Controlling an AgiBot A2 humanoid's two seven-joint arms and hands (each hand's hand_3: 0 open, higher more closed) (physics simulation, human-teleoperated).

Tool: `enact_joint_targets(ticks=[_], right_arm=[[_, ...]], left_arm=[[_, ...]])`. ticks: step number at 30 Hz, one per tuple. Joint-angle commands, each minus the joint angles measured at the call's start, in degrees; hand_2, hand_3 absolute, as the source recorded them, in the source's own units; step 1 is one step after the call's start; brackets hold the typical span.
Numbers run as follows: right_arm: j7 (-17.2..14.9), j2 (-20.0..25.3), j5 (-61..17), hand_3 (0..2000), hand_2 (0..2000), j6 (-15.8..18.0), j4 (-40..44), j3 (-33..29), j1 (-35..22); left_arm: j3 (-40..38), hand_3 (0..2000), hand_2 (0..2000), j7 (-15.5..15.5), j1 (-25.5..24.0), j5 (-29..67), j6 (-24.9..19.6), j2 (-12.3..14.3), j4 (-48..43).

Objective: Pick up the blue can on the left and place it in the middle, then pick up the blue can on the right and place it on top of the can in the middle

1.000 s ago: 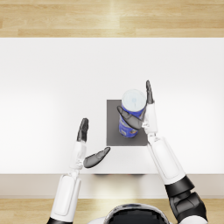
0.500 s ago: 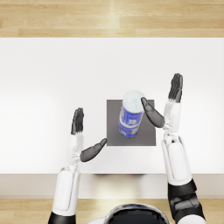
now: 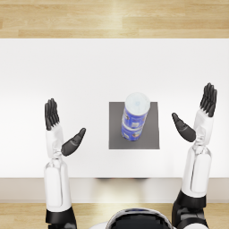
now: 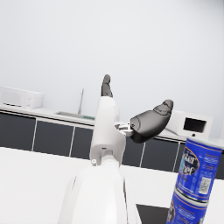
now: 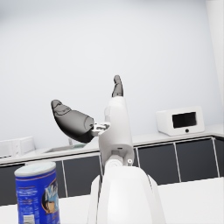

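Note:
Two blue cans stand stacked on the dark grey mat (image 3: 152, 134) at the table's middle: the upper can (image 3: 135, 109) sits on the lower can (image 3: 130, 132). The left wrist view shows the upper can (image 4: 199, 168) resting on the lower can (image 4: 187, 212); the right wrist view shows only the upper can (image 5: 37, 192). My left hand (image 3: 60, 127) is open, well to the left of the stack, holding nothing. My right hand (image 3: 199, 117) is open, off to the right of the mat, also holding nothing. Both hands (image 4: 133, 116) (image 5: 94, 116) show spread fingers.
The white table (image 3: 67, 67) stretches wide around the mat. A wooden floor strip (image 3: 112, 18) lies beyond its far edge. Behind, the wrist views show dark cabinets (image 4: 39, 138), a sink tap and a microwave (image 5: 180, 120).
My right hand has let go of the upper can and drawn away to the right. My left hand has moved further left. The stack stays upright on the mat.

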State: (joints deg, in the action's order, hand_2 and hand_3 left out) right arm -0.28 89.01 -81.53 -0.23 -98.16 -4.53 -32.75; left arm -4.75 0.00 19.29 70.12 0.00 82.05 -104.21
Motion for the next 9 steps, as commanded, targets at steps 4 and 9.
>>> enact_joint_targets(ticks=[4,9], right_arm=[[0.20,0.04,0.00,0,0,0.17,-0.01,-0.56,0.33],[0.26,0.05,0.00,0,0,0.22,-0.01,-0.71,0.42]], left_arm=[[-0.34,0,0,0.00,0.05,0.00,0.00,0.02,0.08],[-0.44,0,0,0.00,0.06,0.00,0.00,0.03,0.10]])
